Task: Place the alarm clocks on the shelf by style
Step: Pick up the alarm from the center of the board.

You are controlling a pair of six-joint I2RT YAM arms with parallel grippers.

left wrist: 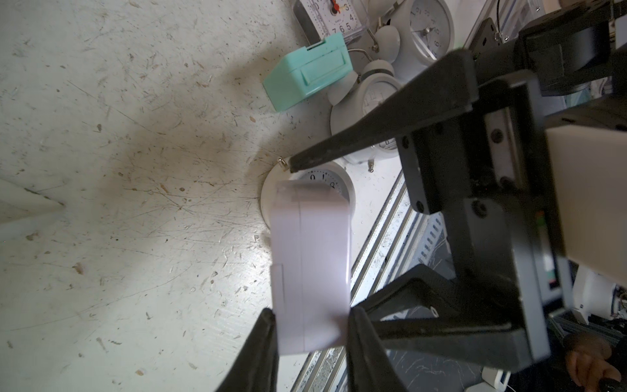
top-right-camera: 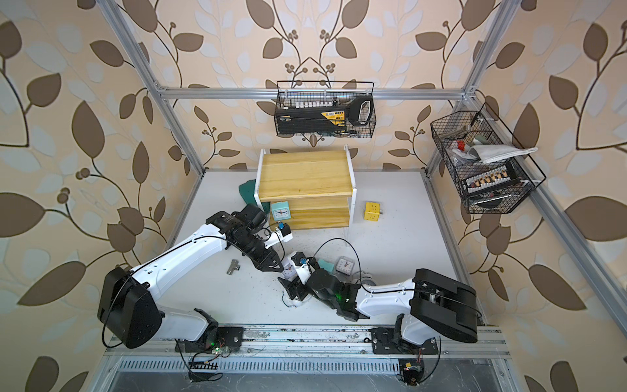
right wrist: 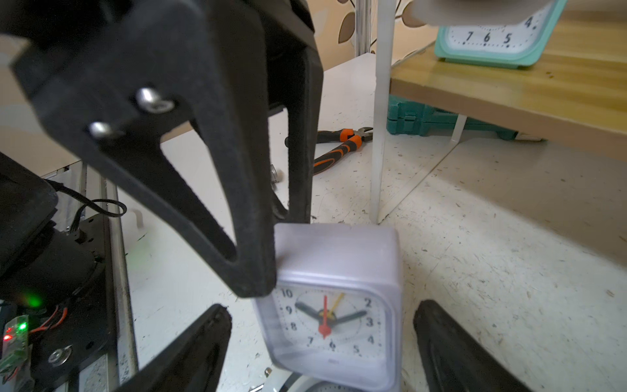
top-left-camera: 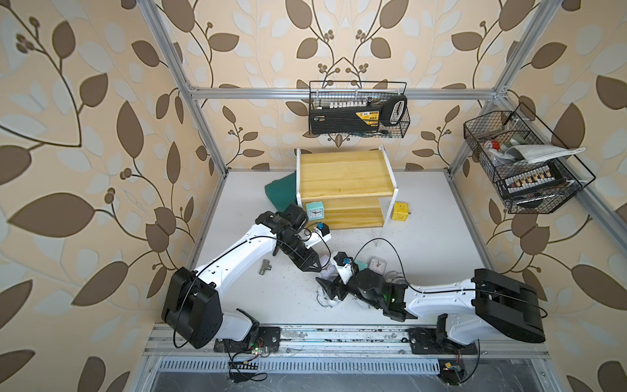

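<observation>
Scuffed tabletop [right wrist: 492,271]: lilac clock [right wrist: 336,305] (square, white dial).

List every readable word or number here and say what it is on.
"10 9 8 7 6 5 4 3 2": lilac clock dial.
"7 6 5 4": teal clock on the shelf.
Yellow label on the black case: too small to read.

The pale lilac square clock [right wrist: 334,298] is upright in the left gripper [left wrist: 312,315], just over a round white twin-bell clock [left wrist: 322,176]. One teal clock [top-left-camera: 314,211] stands on the lower board of the wooden shelf [top-left-camera: 342,176]. The other teal clock [left wrist: 307,73] lies beside two white clocks [left wrist: 425,30] and the clear clock [left wrist: 334,17].
</observation>
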